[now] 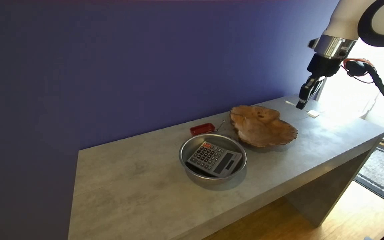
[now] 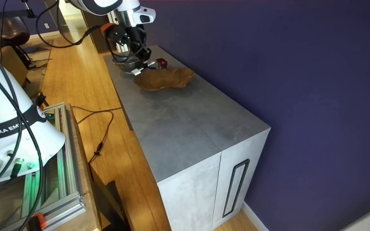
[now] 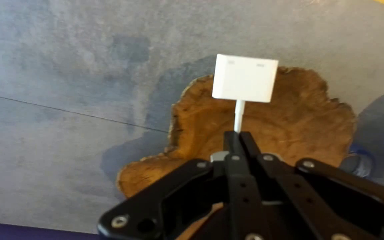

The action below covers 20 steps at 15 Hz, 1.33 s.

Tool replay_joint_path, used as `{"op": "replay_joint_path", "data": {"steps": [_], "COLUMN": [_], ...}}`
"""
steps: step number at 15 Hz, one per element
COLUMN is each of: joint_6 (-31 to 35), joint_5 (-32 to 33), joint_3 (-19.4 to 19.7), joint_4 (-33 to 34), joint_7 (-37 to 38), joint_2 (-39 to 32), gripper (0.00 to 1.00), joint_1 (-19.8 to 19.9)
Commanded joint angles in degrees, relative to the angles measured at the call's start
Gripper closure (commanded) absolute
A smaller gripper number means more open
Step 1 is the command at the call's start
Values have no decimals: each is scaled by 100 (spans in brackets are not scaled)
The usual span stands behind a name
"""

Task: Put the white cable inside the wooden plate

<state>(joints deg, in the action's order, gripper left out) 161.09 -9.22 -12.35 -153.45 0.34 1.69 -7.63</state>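
The white cable [image 3: 243, 93] is pinched in my gripper [image 3: 237, 134], the jaws clenched on its cord. Its long axis runs straight out from my fingertips: in the wrist view the flat block end [image 3: 245, 78] juts ahead of them, and in both exterior views the small plug end [image 2: 152, 63] shows on the opposite side.

Beneath sits the wooden plate [image 3: 295, 123], and I go by how the cable lies across it. In the wrist view the cord and my fingertips show against its hollow, while the block end crosses the rim, its outer edge falling against the gray tabletop [image 3: 62, 150]. Both exterior views put the cable past the plate's far edge, which I read as height; how much gap lies below I cannot tell.

I judge the carry nearly done: a slight shift along the cable's axis, from block toward plug, then down, then let go. Released too soon, the block could catch on the rim and drag the cord out.

Farther out, the metal bowl [image 1: 208, 182] holding a calculator [image 1: 213, 159] stands near the plate, beside a red tray [image 1: 203, 132].
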Motion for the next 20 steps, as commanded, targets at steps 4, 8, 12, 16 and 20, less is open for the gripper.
{"op": "replay_joint_path", "data": {"steps": [4, 8, 12, 16, 20], "joint_6": [204, 104, 104, 862, 340], "joint_5": [232, 24, 25, 1827, 3143], "joint_3": [-177, -153, -135, 698, 1270], "joint_4": [395, 386, 495, 681, 1455], "joint_7": [531, 341, 328, 2020, 3382], "joint_2": [-472, -395, -519, -1012, -1749], "gripper": [99, 96, 96, 99, 99], "joint_1": [-510, -507, -480, -927, -1448]}}
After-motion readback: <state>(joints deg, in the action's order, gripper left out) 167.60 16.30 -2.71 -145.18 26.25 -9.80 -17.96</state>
